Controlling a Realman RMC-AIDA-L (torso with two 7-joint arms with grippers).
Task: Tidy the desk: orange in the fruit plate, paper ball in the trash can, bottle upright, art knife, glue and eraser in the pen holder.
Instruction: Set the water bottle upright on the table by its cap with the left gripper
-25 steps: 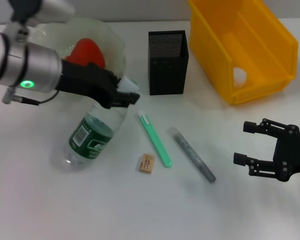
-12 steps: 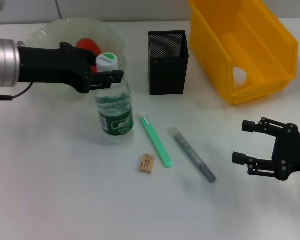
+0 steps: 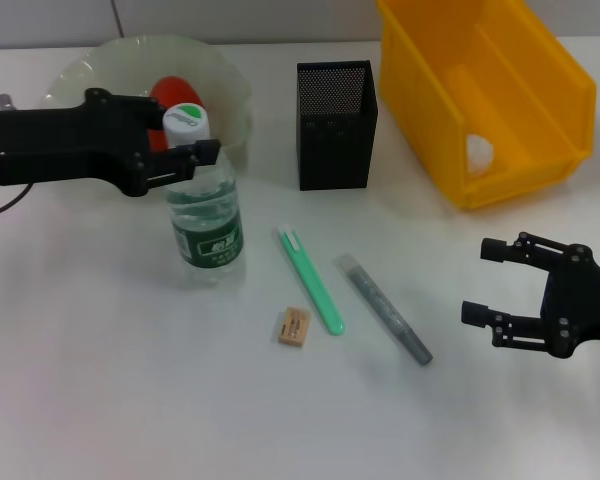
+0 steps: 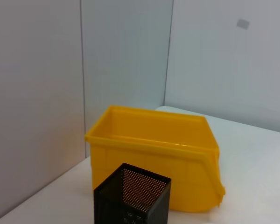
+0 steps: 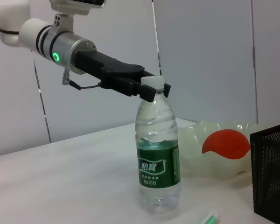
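The clear bottle (image 3: pixel 204 218) with a green label stands upright on the table in front of the fruit plate (image 3: pixel 90 62). My left gripper (image 3: pixel 188 148) is shut on its neck just under the white cap, also seen in the right wrist view as the left gripper (image 5: pixel 151 88) on the bottle (image 5: pixel 157 158). The orange (image 3: pixel 168 94) lies in the plate. The green art knife (image 3: pixel 312 280), grey glue stick (image 3: pixel 385 308) and tan eraser (image 3: pixel 293 327) lie on the table in front of the black mesh pen holder (image 3: pixel 336 125). The paper ball (image 3: pixel 478 150) sits in the yellow trash can (image 3: pixel 500 95). My right gripper (image 3: pixel 480 281) hovers open at the right.
The left wrist view shows only the trash can (image 4: pixel 154 158) and the pen holder (image 4: pixel 133 196) against the wall. The pen holder (image 5: pixel 270 172) stands close to the right of the plate (image 5: pixel 200 144). Bare table lies at the front left and front centre.
The left gripper has lifted the bottle from lying on its side to upright and carried it a little leftward. The right gripper has hardly moved.
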